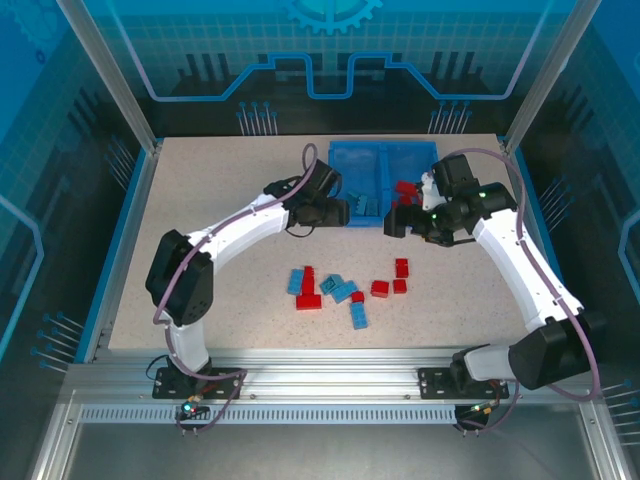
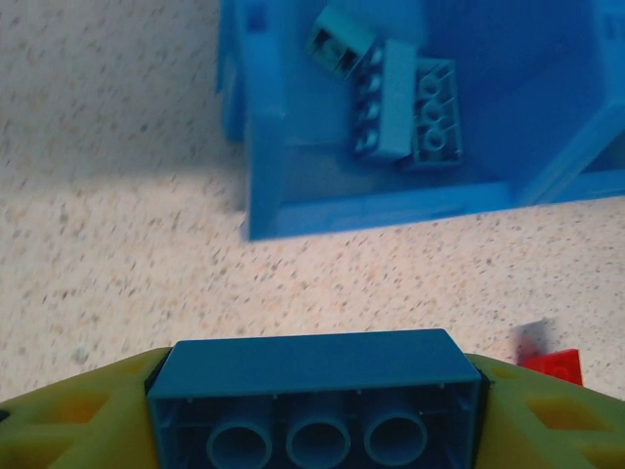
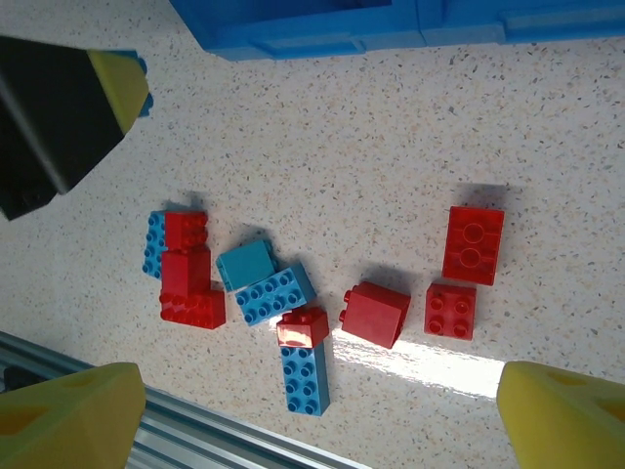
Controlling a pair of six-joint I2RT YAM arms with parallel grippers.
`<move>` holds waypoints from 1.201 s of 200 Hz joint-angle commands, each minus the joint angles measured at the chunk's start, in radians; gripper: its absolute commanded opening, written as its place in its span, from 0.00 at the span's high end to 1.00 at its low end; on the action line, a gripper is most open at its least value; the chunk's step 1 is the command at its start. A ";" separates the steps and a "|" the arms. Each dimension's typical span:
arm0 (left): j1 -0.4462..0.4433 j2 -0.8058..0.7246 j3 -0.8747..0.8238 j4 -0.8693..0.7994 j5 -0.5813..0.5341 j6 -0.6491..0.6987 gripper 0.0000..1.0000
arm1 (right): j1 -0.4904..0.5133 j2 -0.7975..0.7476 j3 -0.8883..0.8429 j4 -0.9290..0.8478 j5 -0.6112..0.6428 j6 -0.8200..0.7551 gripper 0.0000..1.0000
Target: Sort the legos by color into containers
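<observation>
My left gripper point(image 1: 332, 211) hovers just in front of the blue bin point(image 1: 384, 150), shut on a blue lego point(image 2: 317, 386) whose hollow underside faces the camera. The bin's left compartment point(image 2: 293, 117) holds several blue legos point(image 2: 402, 107); the right compartment holds red legos point(image 1: 405, 188). My right gripper point(image 1: 404, 222) hangs open and empty by the bin's front right corner, above the table. Below it lie loose legos: red ones point(image 3: 474, 244), blue ones point(image 3: 273, 293) and a long blue one point(image 3: 306, 381) with a red one point(image 3: 303, 327) on its end.
The loose pile point(image 1: 345, 290) sits mid-table between the arms. A red-and-blue cluster point(image 3: 186, 274) lies at its left end. The metal rail point(image 3: 195, 430) runs along the near table edge. A single red lego point(image 2: 552, 362) lies right of my left gripper.
</observation>
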 commanded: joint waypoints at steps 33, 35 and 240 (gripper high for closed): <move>0.024 0.116 0.147 0.074 0.077 0.166 0.36 | 0.013 -0.079 0.007 -0.060 0.030 0.021 0.05; 0.024 0.121 0.155 0.074 0.079 0.170 0.36 | 0.013 -0.082 0.006 -0.061 0.030 0.022 0.05; 0.089 0.438 0.650 -0.067 0.180 0.361 0.10 | 0.044 -0.053 0.053 -0.095 0.084 0.100 0.05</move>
